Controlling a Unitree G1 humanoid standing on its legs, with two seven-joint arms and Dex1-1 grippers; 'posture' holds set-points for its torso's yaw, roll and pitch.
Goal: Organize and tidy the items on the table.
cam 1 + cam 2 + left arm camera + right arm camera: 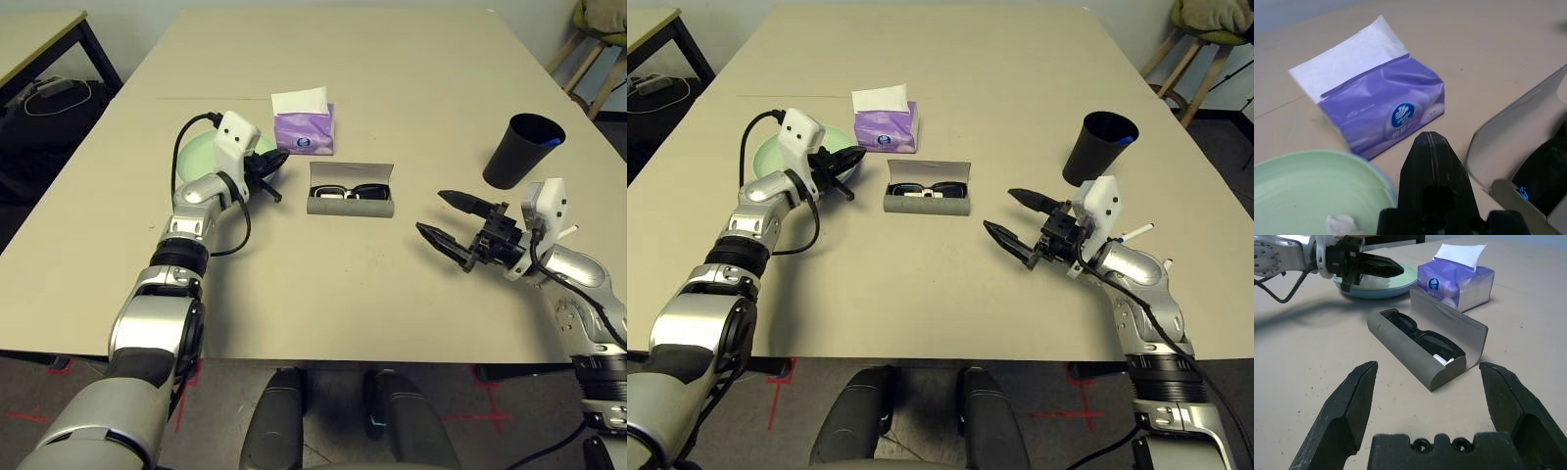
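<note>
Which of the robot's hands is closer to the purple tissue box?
The left. Its left hand, shut, hovers at the green plate's edge, just beside the purple tissue box. The right hand, open, hangs far off, to the right of the open glasses case.

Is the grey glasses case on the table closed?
No, the grey oblong glasses case stands open, lid up, with the black sunglasses lying inside.

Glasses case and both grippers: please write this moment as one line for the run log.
glasses case: open, sunglasses inside | left gripper: shut, empty, over mint plate | right gripper: open, empty, facing case
</note>
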